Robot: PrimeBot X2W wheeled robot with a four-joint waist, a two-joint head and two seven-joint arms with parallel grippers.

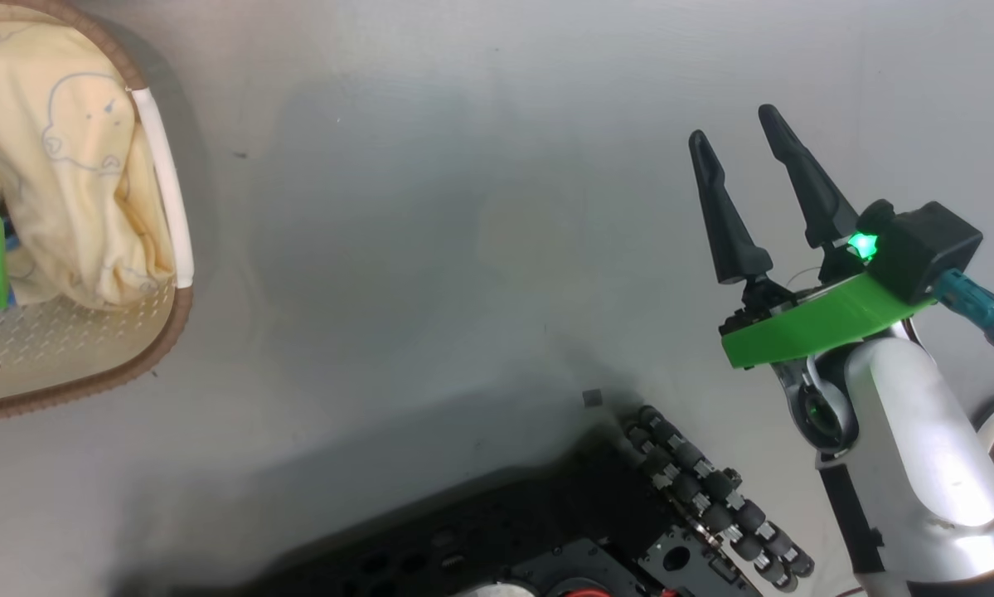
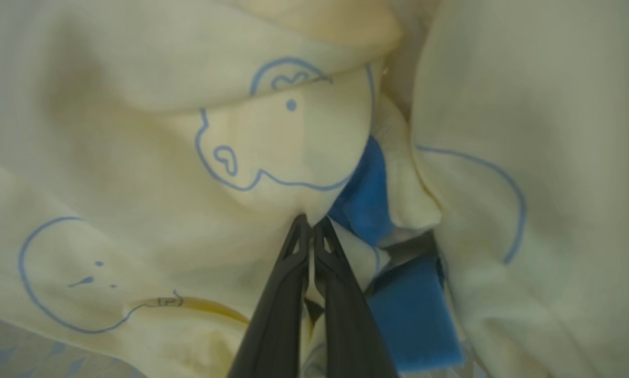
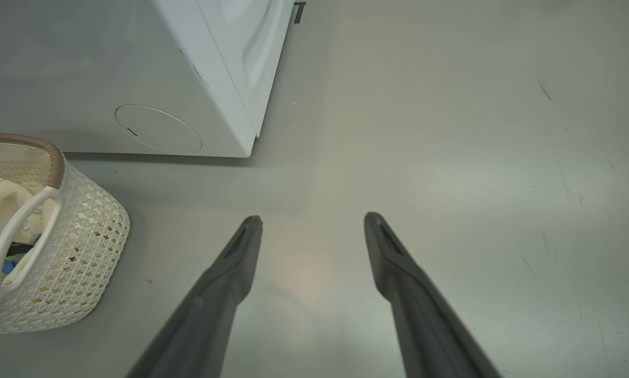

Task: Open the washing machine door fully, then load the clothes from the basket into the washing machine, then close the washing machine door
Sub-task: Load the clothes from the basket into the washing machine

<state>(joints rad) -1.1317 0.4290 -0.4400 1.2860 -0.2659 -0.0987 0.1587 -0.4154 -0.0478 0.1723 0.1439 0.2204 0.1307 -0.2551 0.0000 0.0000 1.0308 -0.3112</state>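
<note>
Two gripper states are shown. Left gripper (image 2: 310, 224): the jaws are pressed together at the lower middle of the left wrist frame, and a fold of the clothes (image 2: 272, 152) is pinched at their tips; a blue patch (image 2: 364, 194) lies just right of them. Right gripper (image 1: 733, 124): the jaws are spread wide above bare floor (image 1: 463, 249), with nothing held or touched. The basket (image 1: 165, 182), with the clothes inside, is seen at the upper left of the head frame, well apart from the right gripper. The washing machine (image 3: 225, 84) is seen at the upper left of the right wrist frame.
</note>
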